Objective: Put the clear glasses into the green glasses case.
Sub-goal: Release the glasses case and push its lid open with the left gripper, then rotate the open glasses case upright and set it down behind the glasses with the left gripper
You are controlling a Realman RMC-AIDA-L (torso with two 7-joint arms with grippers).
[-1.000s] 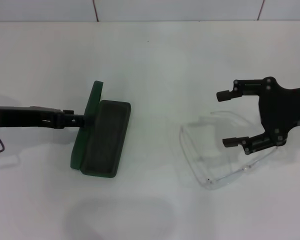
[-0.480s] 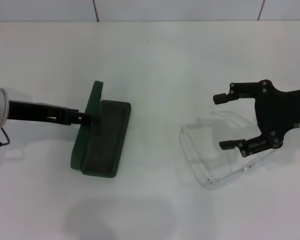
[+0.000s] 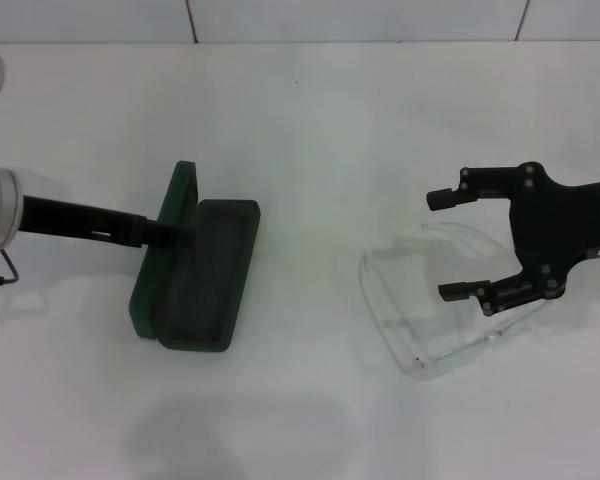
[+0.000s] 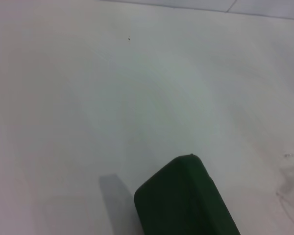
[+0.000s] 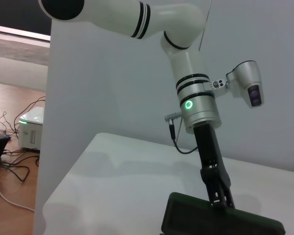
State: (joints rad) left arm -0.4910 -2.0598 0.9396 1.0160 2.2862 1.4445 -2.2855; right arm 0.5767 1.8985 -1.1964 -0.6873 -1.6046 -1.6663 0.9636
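We're working both arms on the white worktop (image 3: 310,130). The green glasses case (image 3: 192,272) is lying open toward the worktop's left side, base flat, lid tipped up along its outer long edge. Our left end effector (image 3: 158,233) is sitting at that lid, apparently about to pinch its rim; the right wrist view shows the fingers (image 5: 219,193) meeting the lid edge, so we're reading it as about to clamp on the case. Likely reason: it's getting ready to grip the case and move it. The clear glasses (image 3: 435,305) are lying well apart from the case, toward the worktop's right side, arms folded out, front curved toward the near edge. Our right end effector (image 3: 455,243) is hovering over them with jaws spread wide, one finger past the far arm, the other over the lens area, holding nothing. We're judging this as a pre-grasp line-up: the jaws are straddling the frame before descent. Risk: thin transparent plastic is slippery and flexible, so a squeeze on the lens may skate it away.
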